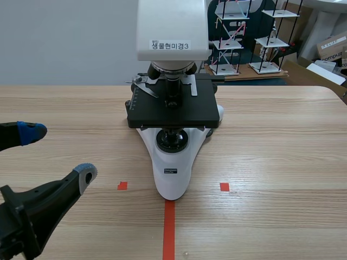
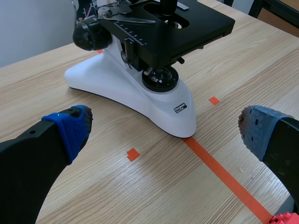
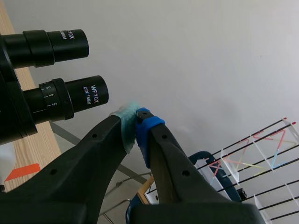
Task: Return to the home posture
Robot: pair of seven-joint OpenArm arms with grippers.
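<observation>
Your left gripper (image 1: 59, 153) sits lower left in the scene, fingers (image 1: 85, 174) spread, clear of the microscope (image 1: 172, 173) so it can withdraw freely. Your right gripper (image 3: 136, 125), pads (image 3: 148, 122) pressed together on nothing, hangs beside the eyepieces (image 3: 70, 97), probably not home.

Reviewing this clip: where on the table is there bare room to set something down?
The whole stretch right of the microscope, out to the table edge, is bare. So is the far-left strip beside the stage. Crowded: the centre, taken by the microscope, and the near-left corner, where the open left gripper hovers.
</observation>
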